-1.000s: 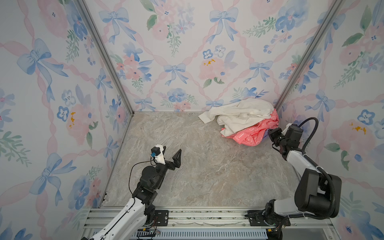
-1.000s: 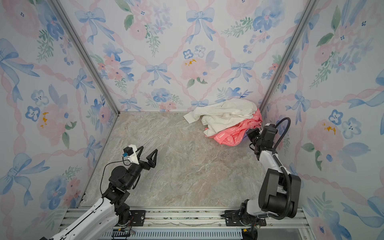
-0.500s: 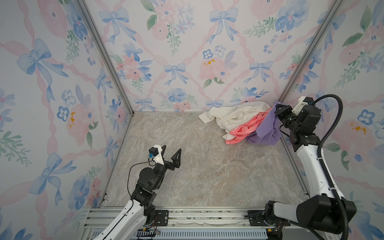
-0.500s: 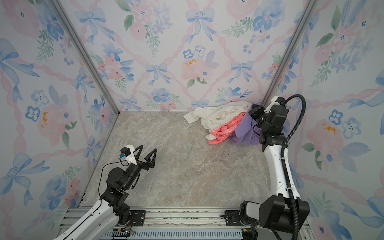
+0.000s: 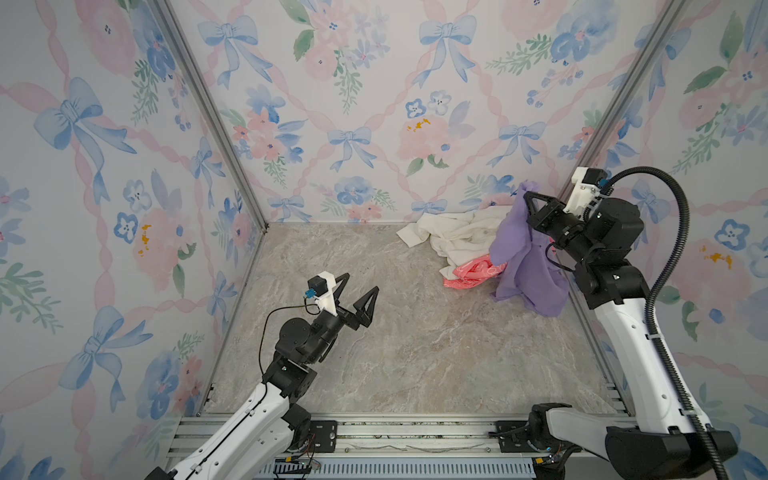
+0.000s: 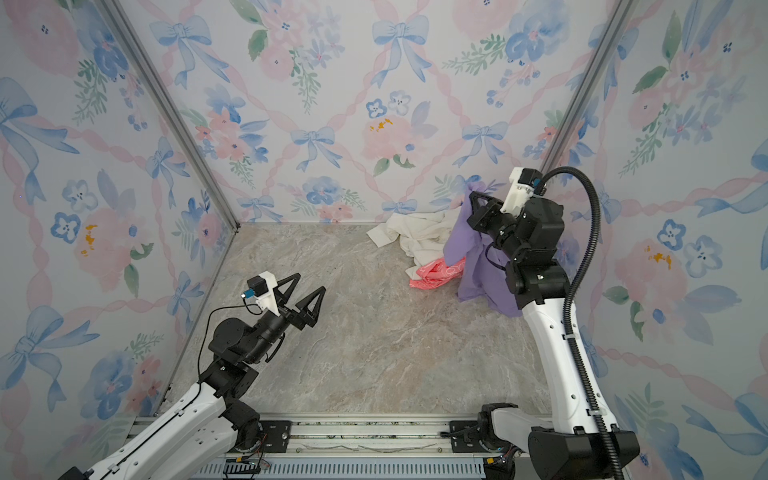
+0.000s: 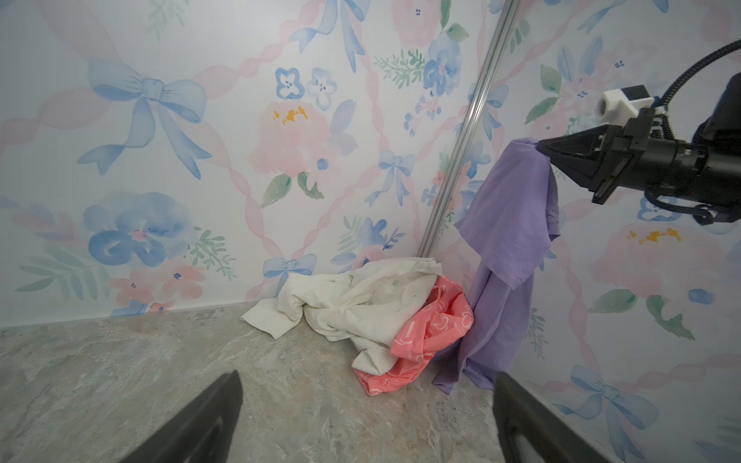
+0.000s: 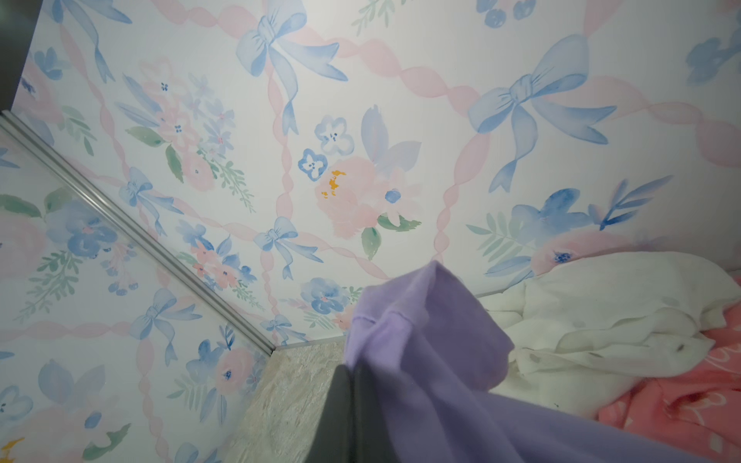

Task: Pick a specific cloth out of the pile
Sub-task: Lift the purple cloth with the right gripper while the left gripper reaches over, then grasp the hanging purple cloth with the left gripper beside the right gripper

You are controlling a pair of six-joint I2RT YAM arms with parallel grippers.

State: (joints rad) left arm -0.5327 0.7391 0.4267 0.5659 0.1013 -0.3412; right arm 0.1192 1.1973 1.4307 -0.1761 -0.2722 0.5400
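The cloth [image 5: 523, 257] [image 6: 478, 270] is lilac-purple and hangs in a long drape from my right gripper [image 5: 527, 195] [image 6: 473, 197], which is shut on its top edge high in the far right corner. The left wrist view shows the cloth [image 7: 509, 224] hanging from the right gripper [image 7: 539, 146], its lower end on the floor beside the pile. The pile holds a cream shirt [image 5: 453, 237] [image 7: 353, 304] and a coral-pink printed cloth [image 5: 473, 272] [image 7: 429, 336]. My left gripper [image 5: 360, 282] [image 7: 367, 377] is open and empty, near the left, facing the pile.
Floral walls enclose the marble floor [image 5: 415, 340] on three sides. The right wall and a metal corner post [image 5: 582, 166] stand close behind the right arm. A metal rail [image 5: 395, 432] runs along the front edge.
My right gripper has risen from the floor by the pile, drawing the purple cloth up and out. The cream shirt and pink cloth shifted and flattened. The left arm barely moved.
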